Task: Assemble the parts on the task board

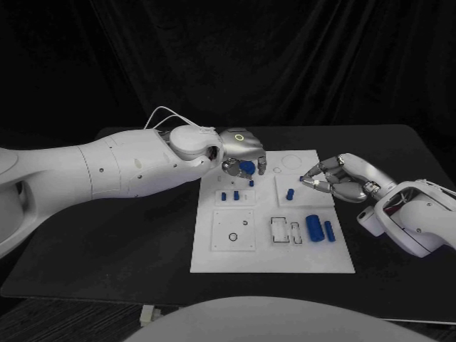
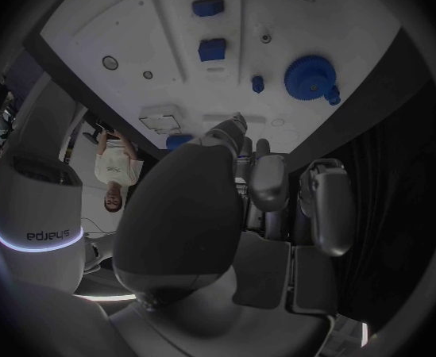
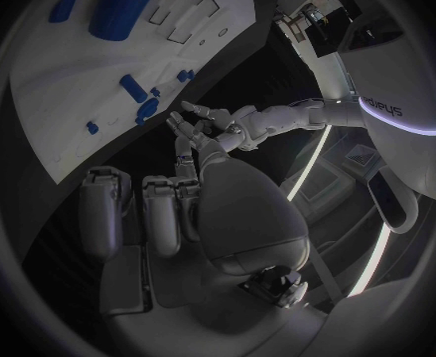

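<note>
The left hand hung over the far left part of the task board in the head view, a blue gear right beneath its fingers; whether it gripped the gear I could not tell. The right hand, fingers curled and seemingly holding nothing, sat at the board's right edge. Two small pegs and a blue cylinder lay nearer.

In the left wrist view the gear lay on the board beyond the fingertips, which looked parted.

In the right wrist view the left hand hovered off the board. Seating the gear would probably need a straight, level descent; the nearby pegs could be knocked.
</note>
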You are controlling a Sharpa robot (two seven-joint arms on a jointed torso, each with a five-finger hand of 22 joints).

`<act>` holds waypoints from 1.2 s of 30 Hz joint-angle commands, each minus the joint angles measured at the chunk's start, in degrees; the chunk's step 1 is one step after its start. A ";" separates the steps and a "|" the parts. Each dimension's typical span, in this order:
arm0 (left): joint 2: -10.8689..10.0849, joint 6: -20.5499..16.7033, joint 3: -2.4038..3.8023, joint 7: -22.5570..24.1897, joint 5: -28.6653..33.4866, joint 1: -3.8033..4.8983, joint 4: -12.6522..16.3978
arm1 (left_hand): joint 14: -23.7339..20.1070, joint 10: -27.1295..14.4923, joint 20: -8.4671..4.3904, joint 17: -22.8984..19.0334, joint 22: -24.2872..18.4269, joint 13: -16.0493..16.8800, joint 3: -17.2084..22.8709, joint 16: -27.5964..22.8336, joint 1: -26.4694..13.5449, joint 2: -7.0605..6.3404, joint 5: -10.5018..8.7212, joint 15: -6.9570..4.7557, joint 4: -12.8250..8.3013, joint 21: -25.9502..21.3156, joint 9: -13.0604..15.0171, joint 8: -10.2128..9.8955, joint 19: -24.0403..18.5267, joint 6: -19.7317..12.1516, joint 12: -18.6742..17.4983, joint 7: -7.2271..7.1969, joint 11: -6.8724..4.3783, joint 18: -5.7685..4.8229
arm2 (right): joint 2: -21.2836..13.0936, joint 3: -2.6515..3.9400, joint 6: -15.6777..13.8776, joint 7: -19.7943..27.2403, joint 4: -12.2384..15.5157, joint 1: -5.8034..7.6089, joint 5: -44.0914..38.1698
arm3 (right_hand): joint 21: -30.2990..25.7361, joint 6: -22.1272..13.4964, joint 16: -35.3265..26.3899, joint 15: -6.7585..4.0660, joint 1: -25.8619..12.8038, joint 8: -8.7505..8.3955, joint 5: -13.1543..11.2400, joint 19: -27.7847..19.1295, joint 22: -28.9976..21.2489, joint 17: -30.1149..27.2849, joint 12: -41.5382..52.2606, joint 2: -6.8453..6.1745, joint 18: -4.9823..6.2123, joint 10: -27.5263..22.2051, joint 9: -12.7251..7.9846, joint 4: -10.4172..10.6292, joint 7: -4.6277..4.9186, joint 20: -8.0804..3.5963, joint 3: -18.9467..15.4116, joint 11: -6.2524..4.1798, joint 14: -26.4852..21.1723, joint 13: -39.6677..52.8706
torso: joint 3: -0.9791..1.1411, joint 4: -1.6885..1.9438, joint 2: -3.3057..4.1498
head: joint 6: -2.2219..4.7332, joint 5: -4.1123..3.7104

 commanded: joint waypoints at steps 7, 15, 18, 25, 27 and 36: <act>1.04 -1.08 0.07 0.63 -1.71 -0.41 -1.81 | -0.55 0.80 -0.12 -0.81 11.16 -0.37 0.47 0.04 -0.19 -0.13 0.10 0.12 0.25 -0.14 -0.33 -0.17 2.03 0.10 -0.53 -0.18 0.09 -0.98 | 0.36 0.03 0.94 -0.22 -0.44 0.03 0.18 | 0.22 0.55 0.15 -0.44 -0.25 0.26 -0.06 1.92 12.68 15.09 -0.38 -0.30 -0.41 7.16 0.08 0.37 -0.01 -0.53 -0.05 -1.60 5.95 4.81 | -0.47 0.17 0.38 | -0.01 0.13; 1.57 -1.09 0.07 0.19 -1.72 -0.69 -3.01 | -0.81 1.32 -0.06 -1.30 11.15 -0.58 0.60 -0.13 -0.46 -0.08 -0.16 0.19 0.31 -0.22 -0.46 -0.37 1.98 0.10 -0.55 -0.12 0.14 -0.97 | 0.83 0.02 1.62 -0.52 -0.97 -0.03 0.18 | 0.18 0.54 0.15 -0.44 -0.23 0.24 -0.06 1.90 12.67 15.09 -0.38 -0.30 -0.40 7.16 0.07 0.38 -0.01 -0.54 -0.05 -1.61 5.95 4.81 | -0.48 0.19 0.38 | -0.01 0.20; 1.80 -0.87 0.07 0.09 -1.72 -0.76 -3.36 | -0.87 1.56 -0.04 -1.42 11.17 -0.64 0.65 -0.14 -0.53 -0.07 -0.27 0.22 0.31 -0.17 -0.51 -0.45 1.98 0.06 -0.54 -0.15 0.16 -0.98 | 0.96 0.02 1.87 -0.62 -1.16 -0.06 0.18 | 0.12 0.51 0.15 -0.45 -0.20 0.22 -0.06 1.86 12.64 15.09 -0.38 -0.30 -0.38 7.16 0.06 0.38 -0.02 -0.55 -0.04 -1.61 5.95 4.81 | -0.43 0.16 0.35 | -0.01 0.28; 2.62 -0.06 0.07 -0.19 -1.72 -1.23 -4.53 | -1.04 2.21 0.00 -1.81 11.14 -0.79 0.87 -0.23 -0.60 0.00 -0.28 0.22 0.28 -0.30 -0.63 -0.64 1.92 0.02 -0.49 -0.15 0.12 -0.96 | 1.21 0.02 2.19 -0.69 -1.61 -0.12 0.18 | 0.03 0.50 0.15 -0.45 -0.18 0.21 -0.06 1.81 12.61 15.09 -0.38 -0.29 -0.36 7.16 0.06 0.39 -0.02 -0.56 -0.03 -1.61 5.95 4.81 | -0.44 0.12 0.36 | -0.01 0.13; 2.93 0.24 0.07 -0.28 -1.72 -1.40 -4.99 | -1.09 2.53 0.01 -1.94 11.12 -0.85 1.00 -0.24 -0.54 0.01 -0.24 0.22 0.23 -0.36 -0.66 -0.68 1.89 0.06 -0.46 -0.16 0.06 -0.95 | 1.23 0.02 2.26 -0.71 -1.68 -0.13 0.18 | 0.03 0.50 0.15 -0.45 -0.18 0.21 -0.06 1.81 12.61 15.09 -0.38 -0.29 -0.36 7.16 0.06 0.39 -0.02 -0.56 -0.03 -1.61 5.95 4.81 | -0.43 0.13 0.33 | -0.01 0.01; 4.61 1.96 0.07 -0.57 -1.72 -2.47 -7.42 | -1.87 4.35 0.10 -3.77 10.89 -1.20 1.57 -1.15 -0.67 -0.13 -0.29 0.30 0.18 -1.26 -0.94 -1.17 1.55 -0.11 -0.36 -0.08 0.05 -0.78 | 1.19 0.02 2.45 -0.79 -1.77 -0.15 0.18 | 0.06 0.49 0.15 -0.46 -0.15 0.19 -0.06 1.83 12.62 15.09 -0.38 -0.29 -0.37 7.16 0.05 0.40 -0.02 -0.57 -0.02 -1.61 5.95 4.81 | -0.43 0.08 0.31 | -0.01 -0.11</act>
